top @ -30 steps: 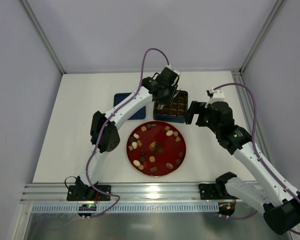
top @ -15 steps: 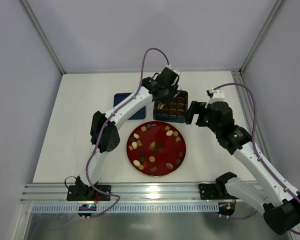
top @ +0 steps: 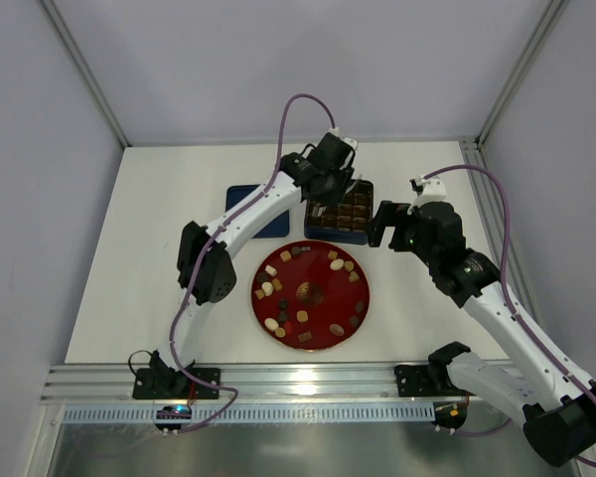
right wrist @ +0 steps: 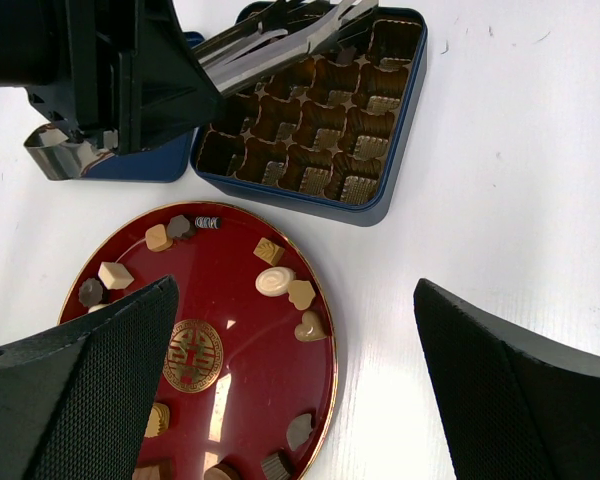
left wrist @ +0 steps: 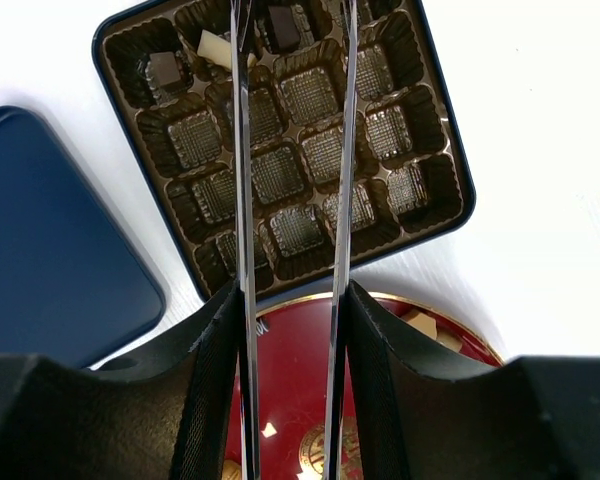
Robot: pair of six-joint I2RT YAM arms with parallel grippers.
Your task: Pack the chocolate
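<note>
Several chocolates, dark, tan and cream, lie around the red plate (top: 333, 298), among them a cream round one (right wrist: 275, 281) and a tan heart (right wrist: 311, 326). The dark blue tin (top: 338, 237) stands behind the plate. In its far row are a dark square (left wrist: 165, 68), a cream piece (left wrist: 215, 47) and a dark piece (left wrist: 283, 27). My left gripper (top: 323, 189) (left wrist: 292, 290) is shut on metal tongs (left wrist: 242, 150). The blades stand apart, tips over the tin's far row, either side of that dark piece. My right gripper (top: 382, 224) (right wrist: 295, 290) is wide open and empty to the right of the tin.
The tin's blue lid (top: 240, 199) lies flat left of the tin, also seen in the left wrist view (left wrist: 50, 260). Most tin compartments hold only brown paper cups (left wrist: 325, 150). The left arm reaches across above the lid and the tin.
</note>
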